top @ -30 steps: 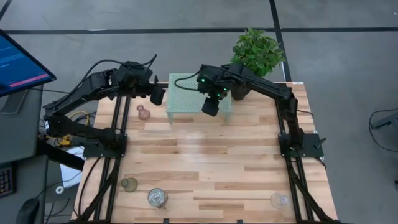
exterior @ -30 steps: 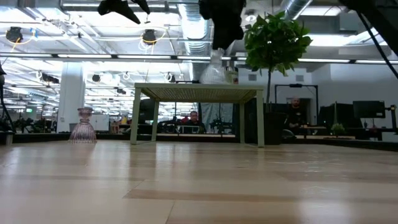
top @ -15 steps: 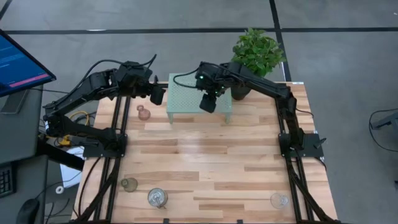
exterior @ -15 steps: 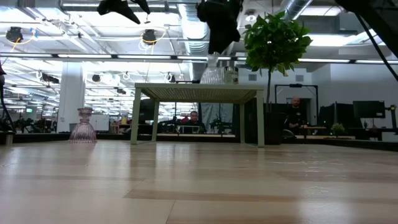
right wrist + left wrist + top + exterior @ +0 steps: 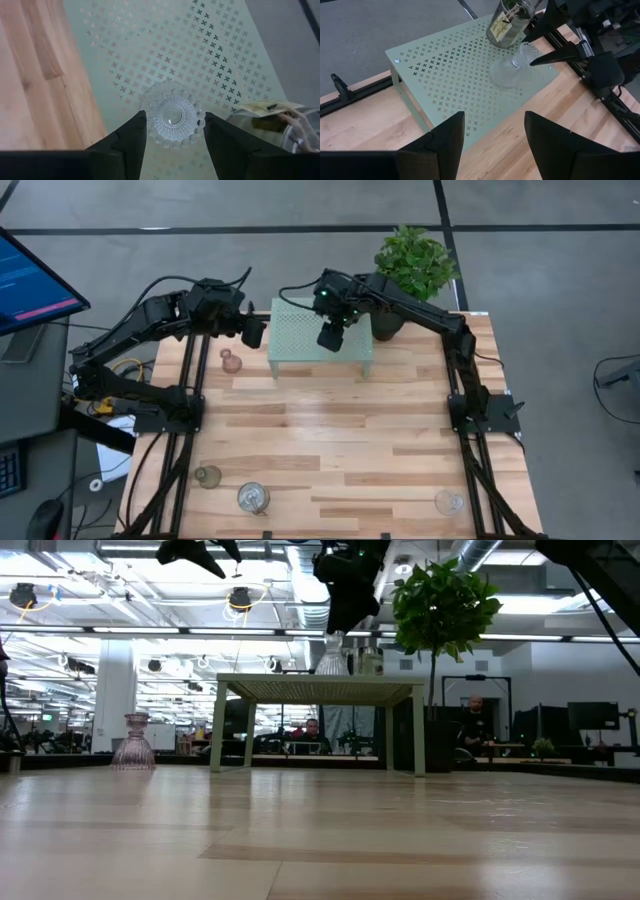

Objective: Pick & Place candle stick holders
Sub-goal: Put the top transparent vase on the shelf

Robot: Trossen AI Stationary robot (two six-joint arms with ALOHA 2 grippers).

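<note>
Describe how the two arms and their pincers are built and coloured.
Both arms are black, jointed links with loose black cables looping along them. The right arm carries a small green light near its wrist. The left pincer and right pincer each end in two broad, dark, matte fingers with angled tips.

Mint-green perforated stand (image 5: 300, 340) on table (image 5: 330, 440); potted plant (image 5: 412, 262) beside.

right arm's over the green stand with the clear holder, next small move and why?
Probably lift the right end effector straight up. The clear glass holder already stands upright on the green stand beside a silvery jar, and the fingers look spread to either side of it, so a sideways pull might tip it.
</note>
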